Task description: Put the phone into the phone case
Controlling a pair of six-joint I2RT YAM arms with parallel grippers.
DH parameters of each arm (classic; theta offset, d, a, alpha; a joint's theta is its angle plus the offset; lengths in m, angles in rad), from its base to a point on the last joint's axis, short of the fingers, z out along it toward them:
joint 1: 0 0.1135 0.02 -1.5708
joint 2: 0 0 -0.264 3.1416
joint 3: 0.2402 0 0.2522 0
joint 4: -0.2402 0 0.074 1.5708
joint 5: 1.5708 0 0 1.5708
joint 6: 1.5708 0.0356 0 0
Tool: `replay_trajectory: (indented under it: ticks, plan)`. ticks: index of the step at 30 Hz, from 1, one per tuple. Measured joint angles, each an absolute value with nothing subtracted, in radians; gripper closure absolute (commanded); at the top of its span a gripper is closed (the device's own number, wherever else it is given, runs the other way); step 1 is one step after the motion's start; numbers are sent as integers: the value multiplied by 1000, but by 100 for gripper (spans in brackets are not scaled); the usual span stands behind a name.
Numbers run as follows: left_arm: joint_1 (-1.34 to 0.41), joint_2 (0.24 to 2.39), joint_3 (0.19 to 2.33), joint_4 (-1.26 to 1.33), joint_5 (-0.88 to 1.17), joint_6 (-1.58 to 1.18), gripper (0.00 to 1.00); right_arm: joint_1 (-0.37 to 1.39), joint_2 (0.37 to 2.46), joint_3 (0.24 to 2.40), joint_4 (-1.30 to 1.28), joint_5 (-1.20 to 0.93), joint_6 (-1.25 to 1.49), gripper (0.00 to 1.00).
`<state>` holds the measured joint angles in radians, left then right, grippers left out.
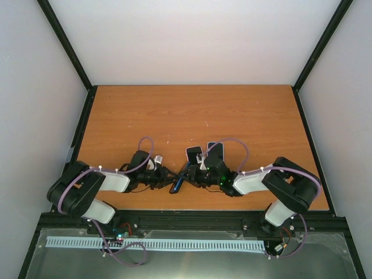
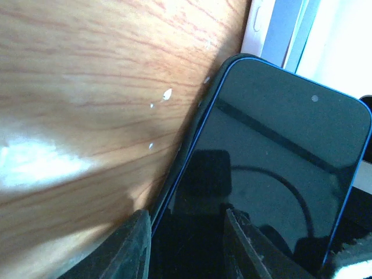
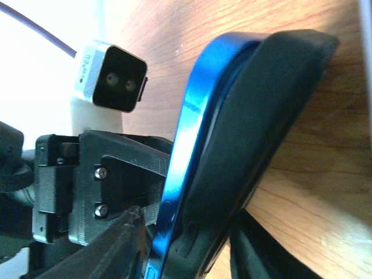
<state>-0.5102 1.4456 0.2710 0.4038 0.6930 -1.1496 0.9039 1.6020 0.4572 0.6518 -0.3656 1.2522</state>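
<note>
**Phone and case pinched between both grippers, mid-table near edge**

- Table (image 1: 192, 110): wood top. Both arms fold inward and meet low over its near edge.
- Left arm (image 1: 87, 189) and right arm (image 1: 279, 183): wrists point at each other, fingertips nearly touching.
- Phone case (image 3: 267, 116): black, up against the back of the phone. It sits between the right gripper (image 3: 186, 247) fingers, with one finger against its outer face.
- Phone (image 2: 273, 174): dark screen, blue rim, on edge between the two sets of fingers. The blue rim stands out of the case along one long side, and the case lip looks lifted off it at the far corner.
- Left gripper (image 2: 183, 238): fingers (image 2: 131, 250) partly closed and pinching the phone across its thickness, one on the screen side and one behind. The screen runs up and away from the fingertips.
- Right gripper fingers (image 3: 110, 250): partly closed around phone plus case as one stack. One finger is on the blue rim side, the other on the case.
- Left wrist camera (image 3: 110, 75): white block with two lenses, just beyond the right fingertips and past the phone.
- Pale slabs (image 1: 204, 152): two, just past the right fingers on the far side. Can't tell what they are.
- White specks (image 2: 167, 93) on the wood beside the phone's edge, ahead of the left fingers.
</note>
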Motion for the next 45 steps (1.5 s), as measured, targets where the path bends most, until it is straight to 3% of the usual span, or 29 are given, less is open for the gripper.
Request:
replay_trajectory:
  ticks: [11,13,16,19,26,33,38,42,45]
  plan:
    - [-528,1483,287,423,693,-1153,62,902,1538,456,526,-319,1224,82]
    - [-528,1483,287,425,693,-1153,62,902,1531,456,515,-314,1222,80]
    - [-529,1488,287,430,693,-1153,61,900,1523,457,496,-303,1215,70]
    - [-530,1499,287,446,700,-1153,61,897,1523,457,466,-287,1195,69]
    - [-531,1510,287,466,712,-1154,59,895,1523,459,421,-268,1174,88]
    - [-537,1487,290,446,711,-1148,45,893,1457,464,367,-244,1111,92]
    - [-538,1370,335,331,705,-1102,24,892,1294,440,335,-223,1034,92]
    - [-538,1246,398,275,713,-1044,23,891,1144,414,321,-233,976,92]
    - [-538,1163,429,274,752,-1011,29,891,1053,414,318,-264,935,92]
